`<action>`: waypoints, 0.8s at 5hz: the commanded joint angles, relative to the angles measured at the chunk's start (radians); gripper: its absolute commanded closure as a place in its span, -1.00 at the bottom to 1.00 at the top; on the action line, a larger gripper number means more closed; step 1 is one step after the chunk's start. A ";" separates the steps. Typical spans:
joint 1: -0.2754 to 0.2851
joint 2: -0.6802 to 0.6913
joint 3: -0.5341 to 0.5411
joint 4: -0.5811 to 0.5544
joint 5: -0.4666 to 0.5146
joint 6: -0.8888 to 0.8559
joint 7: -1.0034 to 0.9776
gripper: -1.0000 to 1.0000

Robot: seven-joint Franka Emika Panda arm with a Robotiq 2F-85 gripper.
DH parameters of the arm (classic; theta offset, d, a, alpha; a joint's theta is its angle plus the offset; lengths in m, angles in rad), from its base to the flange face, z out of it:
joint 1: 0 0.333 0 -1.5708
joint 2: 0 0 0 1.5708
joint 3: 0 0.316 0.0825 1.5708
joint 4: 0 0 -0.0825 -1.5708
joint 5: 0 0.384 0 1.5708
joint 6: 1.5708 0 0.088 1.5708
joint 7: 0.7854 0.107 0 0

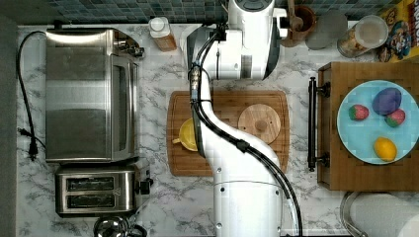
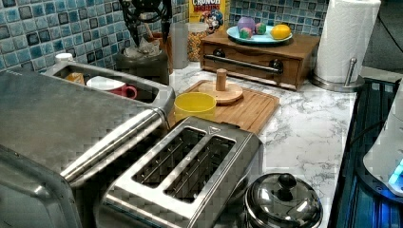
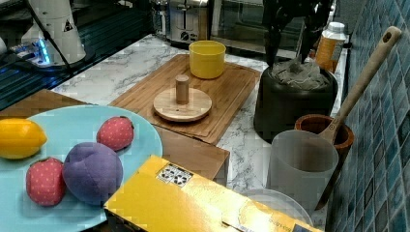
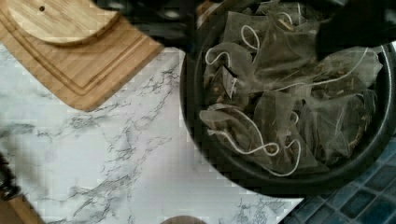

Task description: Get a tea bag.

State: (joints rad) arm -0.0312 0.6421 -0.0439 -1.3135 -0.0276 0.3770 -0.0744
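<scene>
A: Grey-beige sachets fill the dark bowl; our tea bag lies heaped there.

B: We hang the tool directly above, fingers spread wide, holding nothing; straight down reaches it.

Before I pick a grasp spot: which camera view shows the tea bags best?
The wrist view: it looks straight down into the dark bowl, so single tea bags and their white strings show. The right view shows them as a grey heap above the bowl's rim under the pincer; the left view shows a smaller, farther heap.
</scene>
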 commanded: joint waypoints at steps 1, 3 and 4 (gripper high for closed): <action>0.012 -0.069 0.002 0.090 0.017 0.063 0.082 1.00; 0.023 -0.124 -0.016 0.031 0.017 0.066 0.085 1.00; 0.027 -0.200 -0.021 -0.011 0.003 0.069 0.073 1.00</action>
State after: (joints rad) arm -0.0253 0.6079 -0.0519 -1.3359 -0.0172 0.4619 -0.0734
